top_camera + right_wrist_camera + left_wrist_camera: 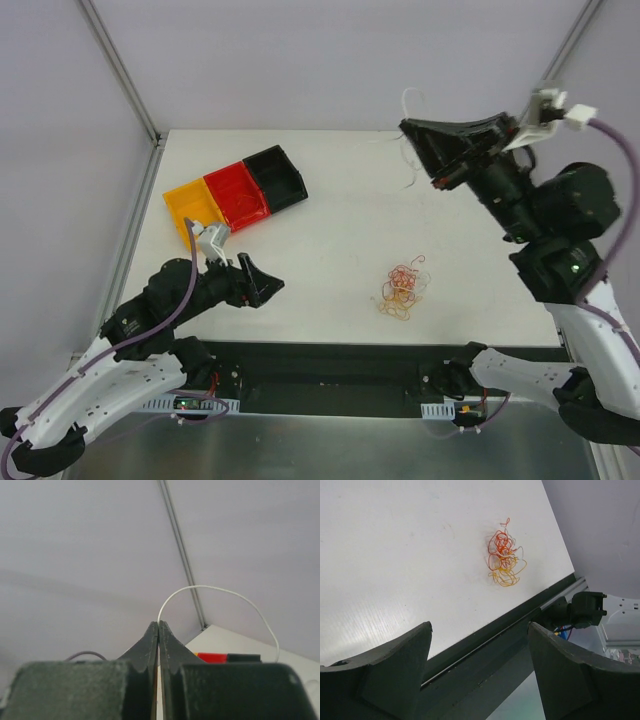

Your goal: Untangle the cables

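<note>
Fingers on the left arm (402, 657) stand wide apart and hold nothing, well above the near-left part of the white bench (330, 200). They point across it toward the tangle (504, 555). The right fingers (152, 642) are pressed together on a thin white wire (220, 591). It arcs up from their tips, and they are raised high over the far right of the bench.

The tangle, a small loose knot of red, orange and yellow strands, lies on the bench near its front edge, right of centre. It sits to the right of the left fingers and well apart from them. It has no clear long axis; red loops sit on the far side, yellow on the near side. The left arm looks better placed to reach it. A yellow, red and black tray (290, 190) lies at the far left.
</note>
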